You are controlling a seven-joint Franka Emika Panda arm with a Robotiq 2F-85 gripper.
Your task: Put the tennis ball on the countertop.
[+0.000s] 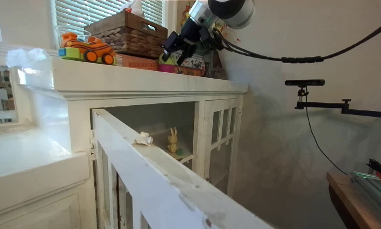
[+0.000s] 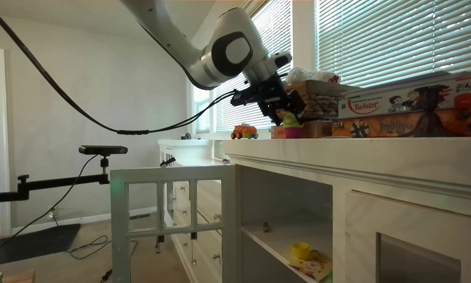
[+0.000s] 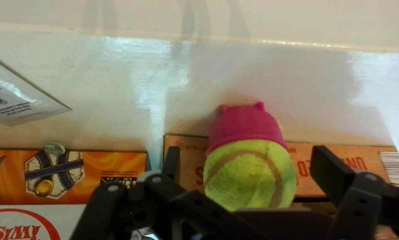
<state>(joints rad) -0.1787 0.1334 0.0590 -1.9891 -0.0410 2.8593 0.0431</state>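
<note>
Claw (image 3: pixel 246 160) spread, straddling the tennis ball (image 3: pixel 249 175), gaps both sides, gripping nothing. Ball sits nested in the mouth of a magenta cup (image 3: pixel 245 123), which stands on the white countertop (image 3: pixel 113 116). Unsolved Case box (image 1: pixel 139 64) just behind cup. From where I'm standing, reads as pre-grasp. Next probably wants claw brought together, ball lifted out without dragging cup, then set on countertop beside cup and steadied against rolling.
</note>
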